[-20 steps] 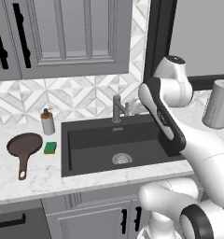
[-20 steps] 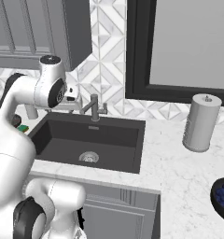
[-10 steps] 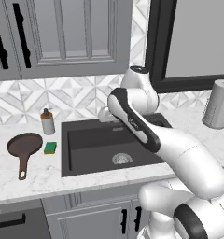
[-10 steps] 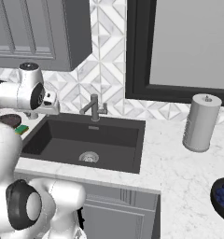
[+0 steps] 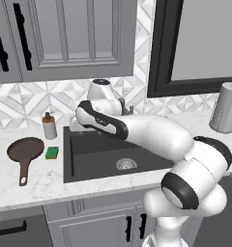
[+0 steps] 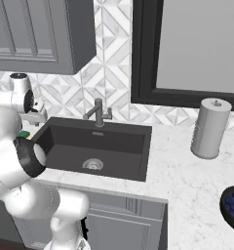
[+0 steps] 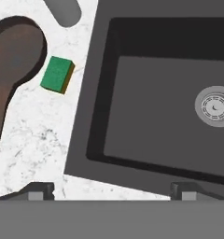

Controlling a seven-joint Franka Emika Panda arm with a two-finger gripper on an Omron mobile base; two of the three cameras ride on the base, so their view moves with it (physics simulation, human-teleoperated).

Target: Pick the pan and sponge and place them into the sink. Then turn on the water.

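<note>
The pan (image 5: 25, 149) and sponge (image 5: 52, 152) are set on the counter (image 5: 40, 181) left of the sink (image 5: 89, 159) (sponge nearer its rim); a soap dispenser (image 5: 50, 126) is placed behind them.

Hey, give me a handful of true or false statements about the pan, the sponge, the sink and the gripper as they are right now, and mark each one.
1. The pan lies on the counter to the left of the sink. True.
2. The sponge is already inside the sink. False: it rests on the counter between the pan and the sink's rim.
3. Water is running from the faucet. False: no stream shows, and the basin around the drain looks dry.
4. The gripper is open and holds nothing. True.
5. The soap dispenser stands behind the sponge, near the backsplash. True.
6. The sponge sits inside the pan. False: it lies beside the pan, apart from it.
</note>
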